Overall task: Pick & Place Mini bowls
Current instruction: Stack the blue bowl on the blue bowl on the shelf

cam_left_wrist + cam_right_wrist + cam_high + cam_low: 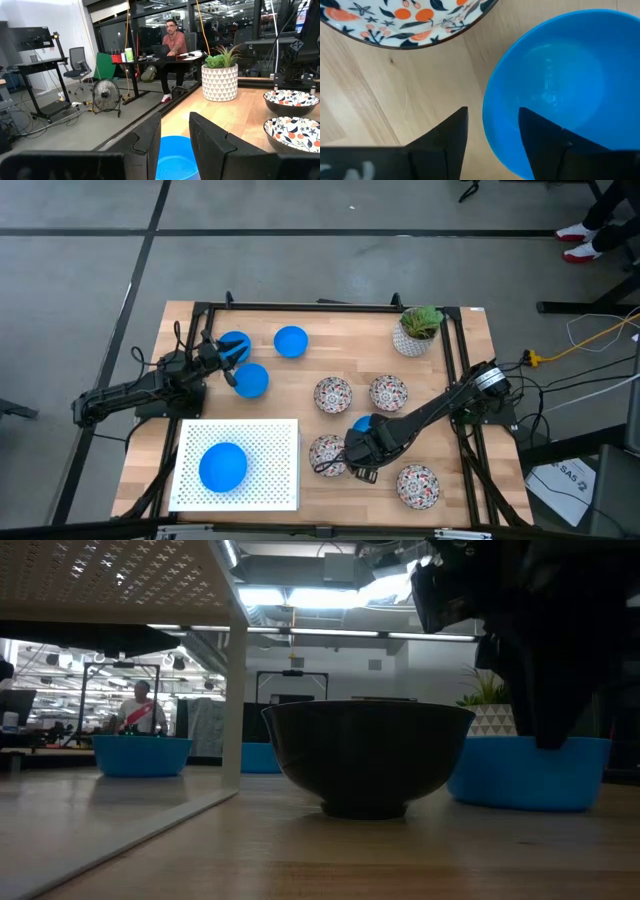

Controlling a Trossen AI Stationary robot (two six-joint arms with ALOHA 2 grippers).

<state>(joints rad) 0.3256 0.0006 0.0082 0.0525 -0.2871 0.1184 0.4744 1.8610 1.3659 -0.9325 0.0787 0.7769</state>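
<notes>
My right gripper [362, 442] [492, 112] points down over a blue mini bowl [361, 422] [560, 85] in the middle right of the table. It is open, with one finger outside the bowl's near rim and one over the inside. Floral mini bowls stand around it [333, 393] [388, 391] [327, 453] [417, 485]. My left gripper [222, 352] [175, 120] waits open and level at the far left, above a blue bowl [235, 344]. Two more blue bowls [291, 341] [250, 380] rest nearby. Another blue bowl [222, 466] sits on the white perforated platform [275, 440].
A potted plant [418, 330] stands at the far right corner. The white platform is raised on legs [235, 690] at the near left. A black frame [300, 308] runs along the table's edges. A person [174, 45] sits at a desk beyond the table.
</notes>
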